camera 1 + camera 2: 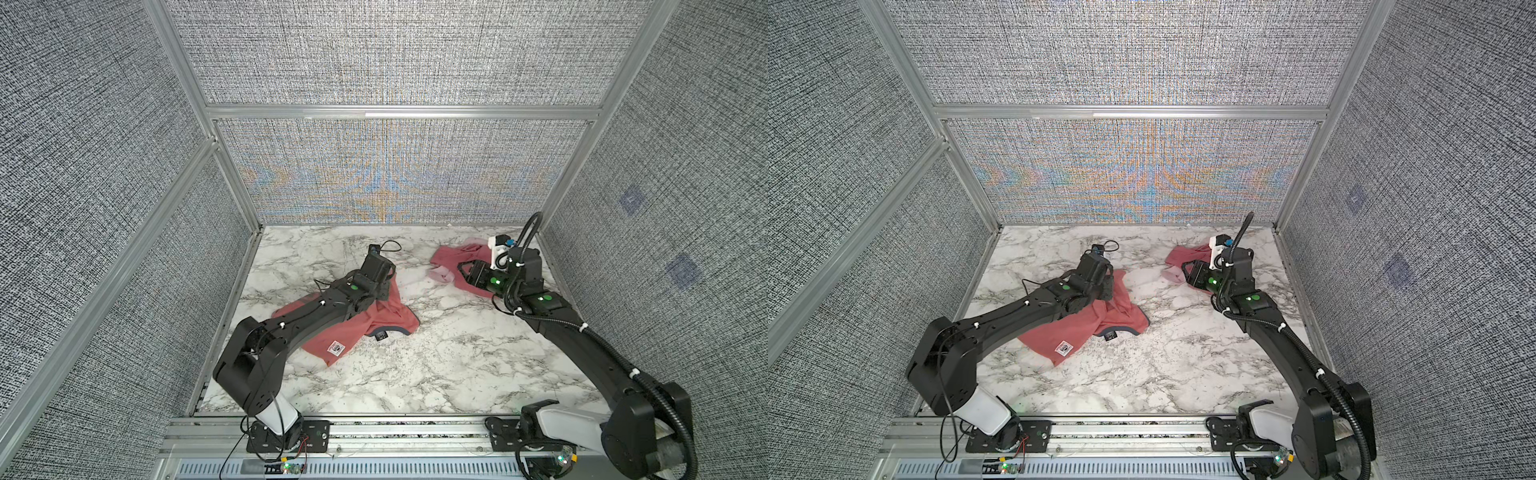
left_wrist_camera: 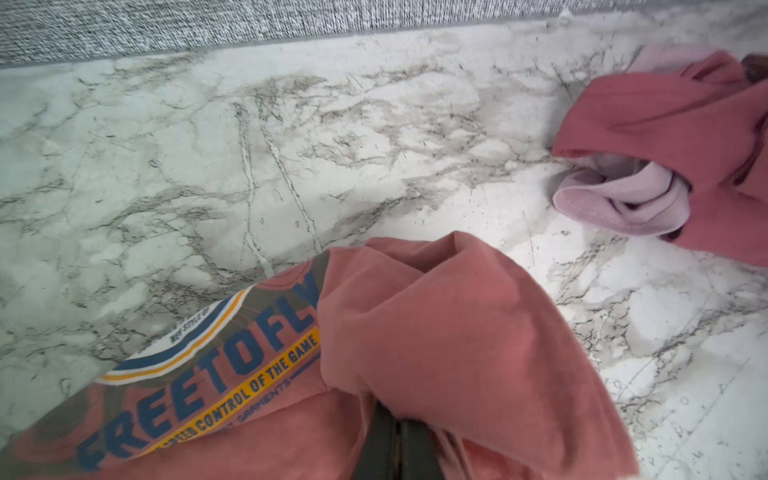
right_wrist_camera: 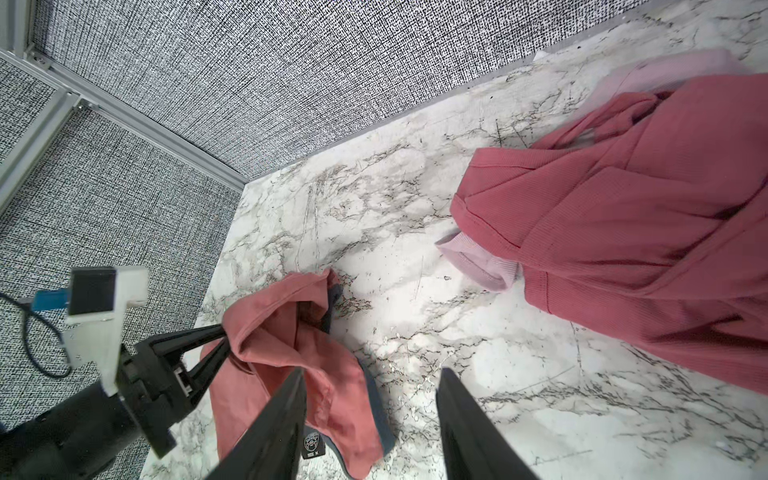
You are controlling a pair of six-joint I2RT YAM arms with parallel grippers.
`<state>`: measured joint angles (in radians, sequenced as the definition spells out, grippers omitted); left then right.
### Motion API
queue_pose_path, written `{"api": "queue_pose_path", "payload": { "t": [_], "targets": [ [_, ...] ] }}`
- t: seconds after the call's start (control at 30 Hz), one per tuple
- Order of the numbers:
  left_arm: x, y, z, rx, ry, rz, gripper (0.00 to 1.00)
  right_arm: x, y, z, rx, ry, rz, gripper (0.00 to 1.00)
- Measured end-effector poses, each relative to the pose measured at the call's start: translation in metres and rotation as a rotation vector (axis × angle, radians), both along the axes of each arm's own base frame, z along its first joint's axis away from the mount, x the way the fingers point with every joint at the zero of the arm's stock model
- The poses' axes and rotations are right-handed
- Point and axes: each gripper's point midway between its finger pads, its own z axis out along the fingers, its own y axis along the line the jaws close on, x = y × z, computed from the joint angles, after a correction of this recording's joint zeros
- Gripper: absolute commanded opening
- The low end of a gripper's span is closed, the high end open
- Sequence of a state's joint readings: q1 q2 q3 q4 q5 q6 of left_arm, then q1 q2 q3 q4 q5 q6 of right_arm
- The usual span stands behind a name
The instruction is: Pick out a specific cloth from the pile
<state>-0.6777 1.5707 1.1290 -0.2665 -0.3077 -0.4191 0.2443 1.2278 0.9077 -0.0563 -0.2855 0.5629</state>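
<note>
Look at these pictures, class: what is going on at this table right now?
The left gripper is shut on a fold of the coral T-shirt, which lies on the marble table apart from the pile. The right gripper is open at the pile's rose-red garment and pale pink cloth, holding nothing.

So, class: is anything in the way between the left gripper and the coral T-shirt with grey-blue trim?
Nothing visible. The left gripper is shut on a fold of the T-shirt, which lies apart from the pile, with bare marble table between them.
</note>
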Motion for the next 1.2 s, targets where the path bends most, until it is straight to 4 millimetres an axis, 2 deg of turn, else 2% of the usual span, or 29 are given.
{"api": "queue_pose_path", "payload": {
  "t": [0.17, 0.33, 0.43, 0.53, 0.73, 0.83, 0.97, 1.07, 1.2],
  "targets": [
    [0.006, 0.046, 0.036, -0.06, -0.069, 0.1, 0.0, 0.004, 0.002, -0.007, 0.004, 0.02, 0.002, 0.53],
    [-0.001, 0.107, 0.047, -0.079, -0.11, 0.224, 0.0, 0.01, 0.005, -0.007, 0.007, 0.026, 0.01, 0.53],
    [-0.01, 0.142, 0.042, -0.069, -0.107, 0.3, 0.0, 0.016, 0.009, 0.006, 0.021, -0.006, 0.023, 0.53],
    [-0.023, 0.174, 0.033, -0.063, -0.089, 0.381, 0.0, 0.02, 0.011, 0.007, 0.025, -0.005, 0.031, 0.53],
    [-0.053, 0.235, -0.008, -0.026, -0.014, 0.577, 0.0, 0.027, 0.018, 0.006, 0.037, 0.001, 0.058, 0.53],
    [-0.066, 0.25, -0.029, -0.024, 0.028, 0.637, 0.0, 0.03, 0.021, 0.008, 0.043, 0.003, 0.073, 0.53],
    [-0.08, 0.259, -0.056, -0.022, 0.093, 0.687, 0.0, 0.031, 0.023, 0.008, 0.045, 0.003, 0.082, 0.53],
    [-0.089, 0.261, -0.075, -0.02, 0.146, 0.709, 0.0, 0.032, 0.024, 0.008, 0.047, 0.004, 0.085, 0.53],
    [-0.097, 0.261, -0.09, -0.037, 0.187, 0.728, 0.0, 0.032, 0.025, 0.007, 0.05, 0.009, 0.093, 0.53]
  ]
}}
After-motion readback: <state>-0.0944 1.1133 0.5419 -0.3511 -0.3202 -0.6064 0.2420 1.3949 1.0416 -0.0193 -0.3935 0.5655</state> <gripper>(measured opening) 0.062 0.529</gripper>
